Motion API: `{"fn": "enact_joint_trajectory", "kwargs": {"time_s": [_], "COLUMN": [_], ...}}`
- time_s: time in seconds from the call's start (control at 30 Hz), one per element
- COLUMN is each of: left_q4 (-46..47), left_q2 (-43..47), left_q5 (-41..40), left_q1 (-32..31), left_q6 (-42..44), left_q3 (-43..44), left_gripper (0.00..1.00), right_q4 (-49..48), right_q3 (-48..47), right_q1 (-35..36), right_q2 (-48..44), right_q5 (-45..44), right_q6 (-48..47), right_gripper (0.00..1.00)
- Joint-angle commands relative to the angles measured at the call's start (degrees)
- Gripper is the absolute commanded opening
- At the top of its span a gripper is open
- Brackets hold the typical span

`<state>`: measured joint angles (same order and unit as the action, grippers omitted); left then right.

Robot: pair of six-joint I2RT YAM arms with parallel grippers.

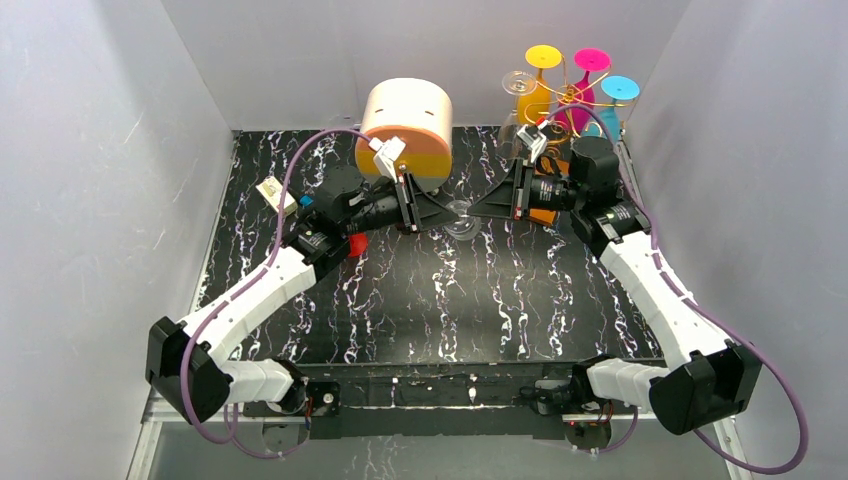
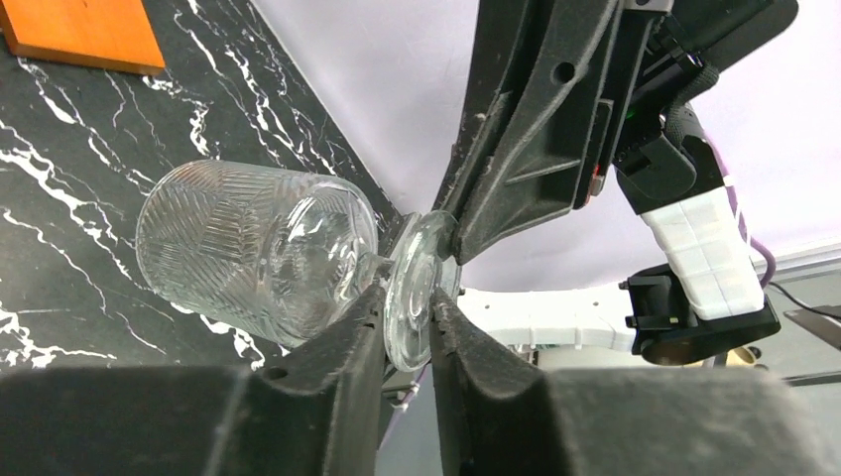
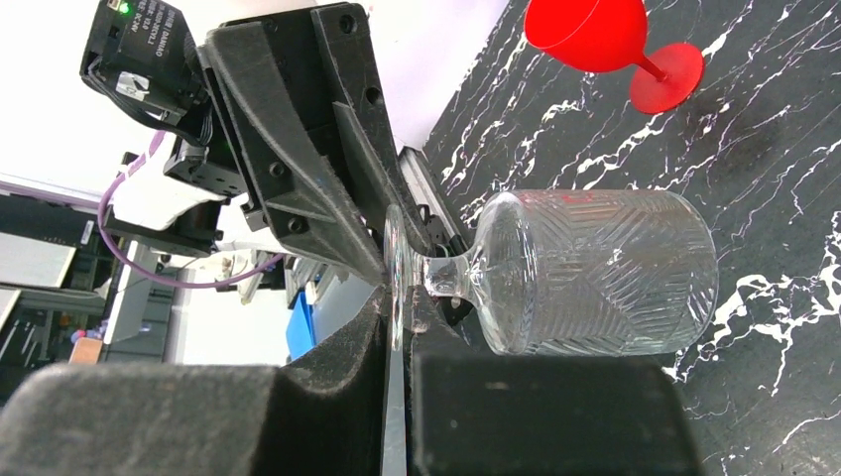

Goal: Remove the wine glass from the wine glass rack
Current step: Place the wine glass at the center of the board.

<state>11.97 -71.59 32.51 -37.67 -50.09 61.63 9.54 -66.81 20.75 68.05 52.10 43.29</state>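
A: Where is the clear cut-pattern wine glass (image 2: 248, 248)?

B: Off the thin gold wire wine glass rack (image 1: 575, 95), which stands at the back right with coloured glasses (image 1: 543, 55) hanging foot-up on it. The glass is held high over the middle of the black marbled table (image 1: 450, 310), between the two arms.

A: And the claws?

B: The left gripper (image 2: 409, 322) is closing on the round foot, its fingers not yet pressed on both faces of the disc. The right gripper (image 3: 399, 317) pinches the same foot from the opposite side.

A: Anything else nearby?

B: A round cream-and-orange drawer box (image 1: 405, 130) stands behind the left gripper, and a red glass (image 3: 605, 35) is on the table.
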Motion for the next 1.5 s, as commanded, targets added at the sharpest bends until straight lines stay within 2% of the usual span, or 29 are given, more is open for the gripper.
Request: {"fn": "enact_joint_trajectory", "kwargs": {"time_s": [0.0,0.17,0.37,0.47,0.6,0.83,0.97,1.07,1.2,1.23,1.43,1.47], "left_q4": [4.21,2.58,1.64,1.65,0.87,0.6,-0.5,-0.63,-1.03,-1.7,-7.15,-9.09], "left_q2": [0.46,0.32,0.81,1.27,2.18,3.26,4.0,3.62,3.18,3.13,2.69,2.64], "left_q5": [3.04,3.57,3.0,2.74,0.94,-0.53,-1.34,-1.08,-0.32,-0.38,-0.48,-1.13], "left_q1": [-0.57,-0.59,-0.62,-0.6,-0.64,-0.64,-0.6,-0.58,-0.6,-0.6,-0.57,-0.63], "left_q6": [-1.18,0.23,1.05,1.33,1.99,2.74,3.99,4.21,4.12,4.35,7.09,8.15], "left_q3": [-0.57,0.29,0.66,0.7,0.52,0.15,0.46,0.57,0.34,0.46,1.89,2.56], "left_gripper": [0.16,0.0,0.0,0.0,0.0,0.0,0.0,0.0,0.0,0.0,0.0,0.06], "right_q4": [-7.22,-7.64,-7.66,-7.28,-6.79,-6.74,-5.91,-5.66,-6.95,-7.19,-7.12,-7.04], "right_q3": [1.25,1.63,2.34,2.88,3.34,4.1,3.77,3.14,3.33,3.42,3.37,3.29], "right_q1": [0.86,1.42,2.5,2.83,3.28,3.69,3.77,3.79,3.93,3.94,3.95,3.94], "right_q2": [-1.02,-0.67,-0.97,-0.93,-0.67,-0.45,0.42,1.02,0.8,0.66,0.0,-0.14], "right_q5": [2.35,2.99,3.73,4.13,4.72,5.04,8.09,8.59,7.08,6.79,2.23,1.31], "right_q6": [0.7,0.17,-1.39,-1.98,-2.48,-2.33,-1.59,-0.48,0.7,0.74,1.3,1.31], "right_gripper": [0.01,0.01,0.02,0.17,0.25,0.29,0.33,0.28,0.05,0.01,0.01,0.01]}}
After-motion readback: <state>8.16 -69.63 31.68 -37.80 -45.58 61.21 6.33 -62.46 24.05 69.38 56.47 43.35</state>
